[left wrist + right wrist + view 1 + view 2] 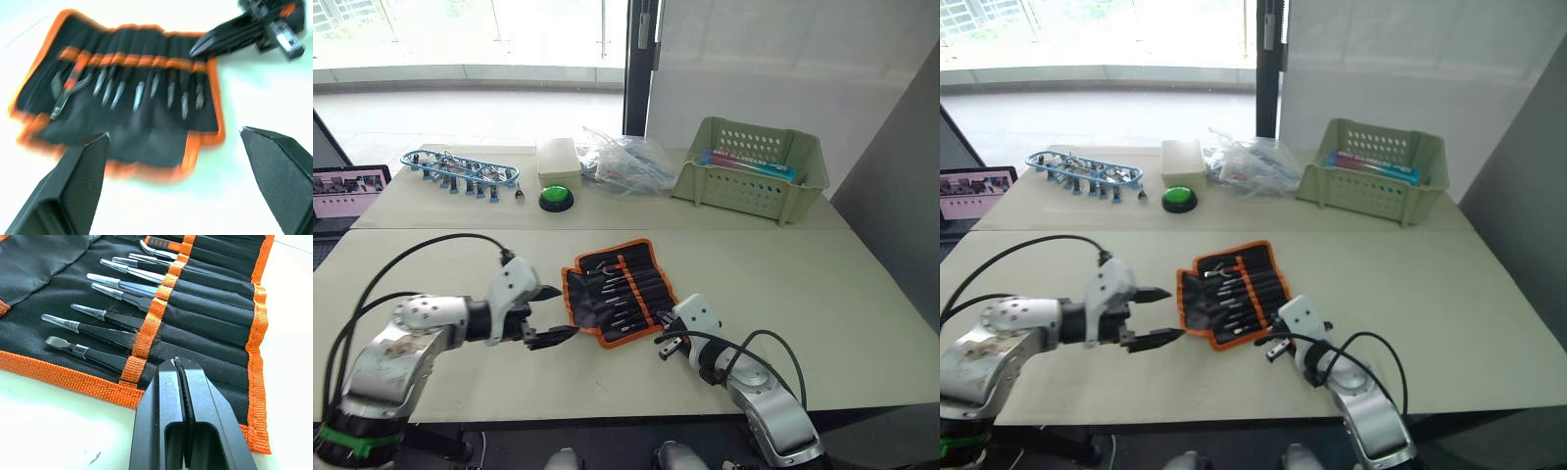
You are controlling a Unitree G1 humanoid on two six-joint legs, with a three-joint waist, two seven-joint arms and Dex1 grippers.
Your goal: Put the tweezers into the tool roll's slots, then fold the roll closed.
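Two Grippers Being Positioned at the Roll's Edges

Seated in the slots of the black fabric tool roll with orange trim (617, 291), which is lying open and flat on the pale table (822, 284), are the slim black pointed tweezers (93, 328). Folding is judged to be the step in hand. The left gripper (548, 315) is being held with its jaws spread wide just beside the roll's left edge, nothing between them. The right gripper (177, 396) is being kept pressed shut, empty, at the opposite edge.

For a clean fold, one orange edge should be pinched — fabric only, clear of the metal tips — while the far side is being pinned down, so the tools are not being shaken loose.

Roughly eight silver-tipped tools are being counted in the slots, plus one orange-handled plier; the count is uncertain.
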